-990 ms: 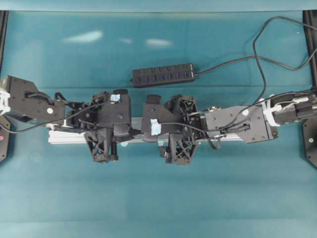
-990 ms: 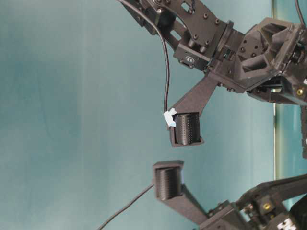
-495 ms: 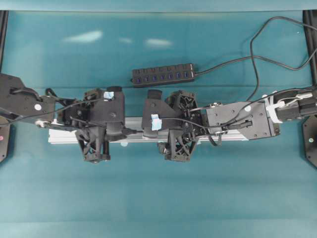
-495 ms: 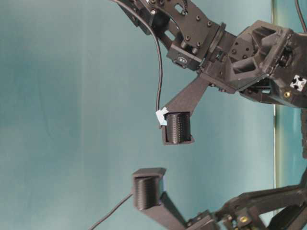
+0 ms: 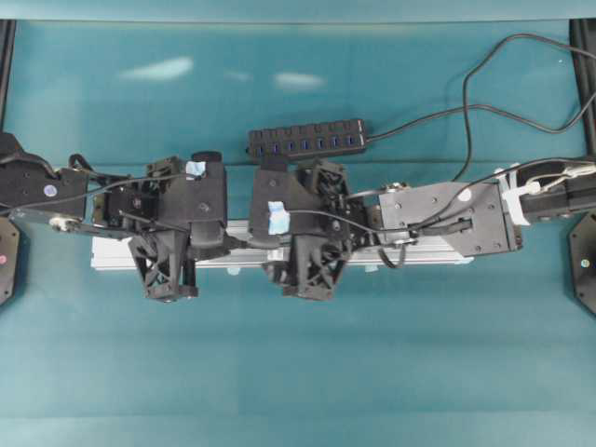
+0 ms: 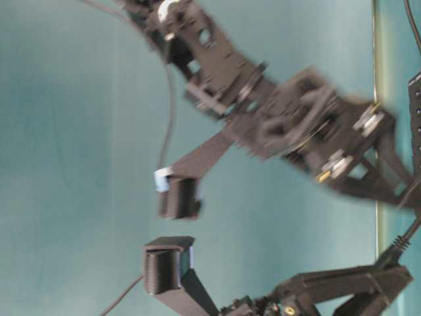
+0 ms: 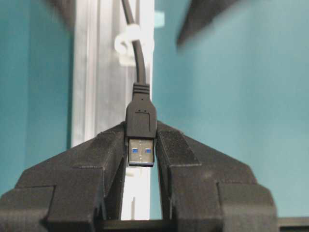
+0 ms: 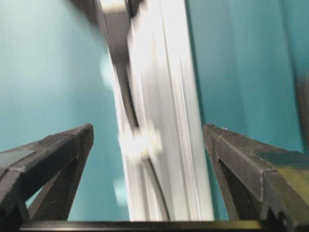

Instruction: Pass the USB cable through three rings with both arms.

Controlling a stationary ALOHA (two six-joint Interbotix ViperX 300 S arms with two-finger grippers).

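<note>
Teal table surface [image 5: 298, 372] with soft light glare, black frame posts [image 5: 7, 56] at edges

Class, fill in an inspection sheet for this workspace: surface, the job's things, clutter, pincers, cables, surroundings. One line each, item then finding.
Surface: teal table, with light glare near the far edge.
Job's things: silver rail lies across the middle under both arms; USB cable runs through a white ring on it. The other rings cannot be made out.
Clutter: nothing seen.
Pincers: left pincer shut on the USB plug; right pincer open, straddling the rail.
Cables: black hub bar beyond the rail, its lead running off to the right; a loose black loop beside it.
Surroundings: dark frame posts at the table's sides.
</note>
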